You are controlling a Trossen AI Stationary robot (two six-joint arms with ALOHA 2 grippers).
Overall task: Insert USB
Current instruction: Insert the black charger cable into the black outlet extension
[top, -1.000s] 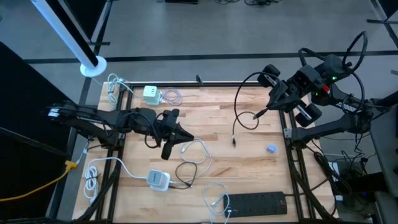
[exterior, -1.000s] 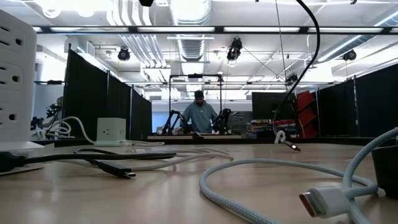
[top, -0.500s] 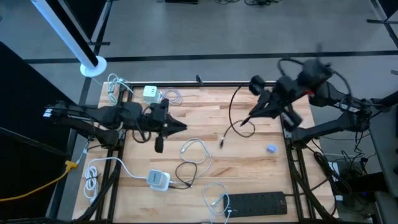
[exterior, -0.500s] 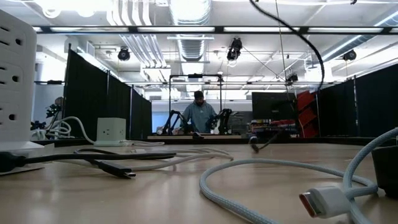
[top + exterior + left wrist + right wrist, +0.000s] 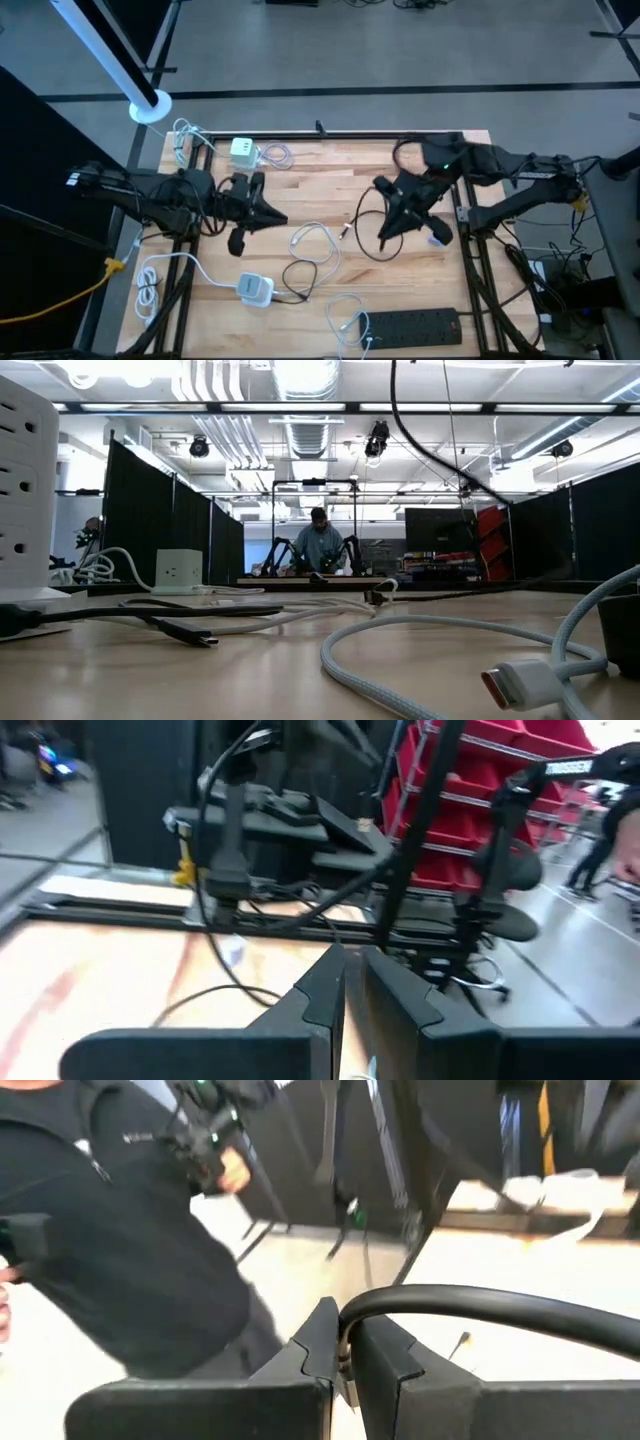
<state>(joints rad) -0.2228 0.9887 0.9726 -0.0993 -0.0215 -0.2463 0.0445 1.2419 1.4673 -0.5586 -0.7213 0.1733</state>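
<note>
A black USB cable (image 5: 372,222) curls in a loop at the table's middle right, and its plug end (image 5: 345,232) is low over the wood, also seen in the low view as the plug (image 5: 380,596). My right gripper (image 5: 384,238) is shut on this cable. My left gripper (image 5: 278,216) hovers at the table's left, shut, with nothing between its fingers (image 5: 322,988). A white charger block (image 5: 243,150) stands at the far left. Another white charger (image 5: 255,288) lies near the front. My right gripper pinches the black cable (image 5: 347,1324) between its two fingers, partway along its length. The cable arches out of the fingertips to one side (image 5: 480,1302). Its free part hangs slack below toward the table.
A black power strip (image 5: 412,322) lies along the near edge. White cables (image 5: 312,250) loop across the middle and front. A small bluish object (image 5: 440,238) sits near the right edge. A person shows beyond the table (image 5: 320,545).
My right gripper has swung from the far right corner toward the table's middle and down, carrying the black cable. The cable's plug end has stayed near the tabletop and moved left. My left gripper has drawn back a little toward the table's left edge.
</note>
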